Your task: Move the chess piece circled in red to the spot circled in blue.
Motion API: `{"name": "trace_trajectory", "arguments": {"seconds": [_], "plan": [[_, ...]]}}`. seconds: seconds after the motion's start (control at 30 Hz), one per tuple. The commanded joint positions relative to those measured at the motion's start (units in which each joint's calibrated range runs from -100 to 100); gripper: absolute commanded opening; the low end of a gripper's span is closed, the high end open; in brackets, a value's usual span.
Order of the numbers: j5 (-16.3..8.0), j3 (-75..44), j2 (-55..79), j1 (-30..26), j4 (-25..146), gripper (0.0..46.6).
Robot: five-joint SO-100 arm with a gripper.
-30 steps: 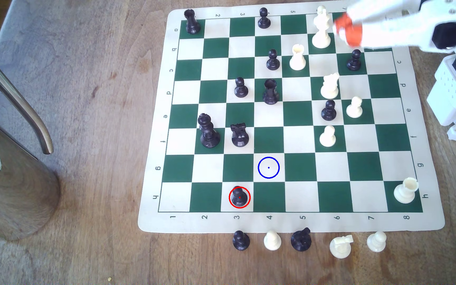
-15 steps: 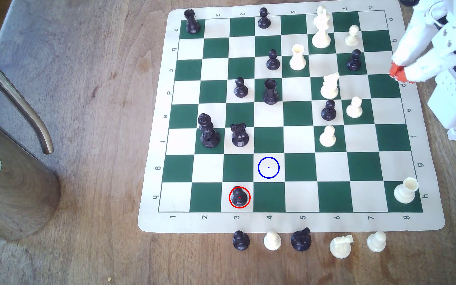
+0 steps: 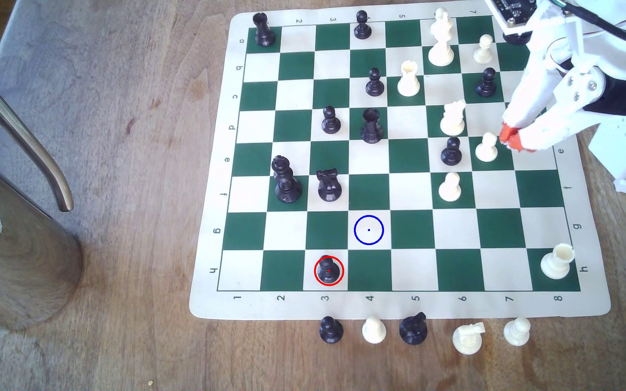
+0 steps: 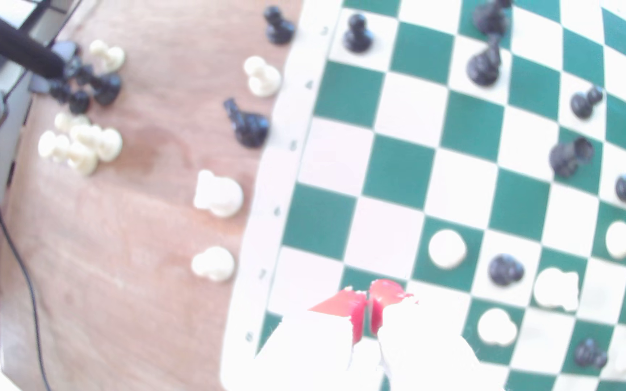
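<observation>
On red-ringed square: chess piece [image 3: 328, 269]; spot [image 3: 368, 229] bare.

Steel jug [image 3: 14, 233] beside chessboard [image 3: 398, 306]

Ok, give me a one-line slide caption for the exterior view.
White arm's gripper, shut, hangs beside a white pawn; the red-ringed black pawn and blue-ringed square wait across the board.
</observation>
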Motion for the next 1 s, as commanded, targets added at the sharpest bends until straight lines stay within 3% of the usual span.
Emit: {"name": "trace_trajectory", "arguments": {"seconds": [0.0, 0.37, 0.6, 0.97], "plan": [[-0.83, -1.33, 1.11, -0.50, -5.95, 0.4], [-2.25, 13.00, 3.40, 3.41, -24.21, 2.2], [-3.52, 11.64, 15.11, 5.21, -34.28, 5.8], [-5.08, 0.58, 28.27, 2.87, -36.58, 11.0]]}}
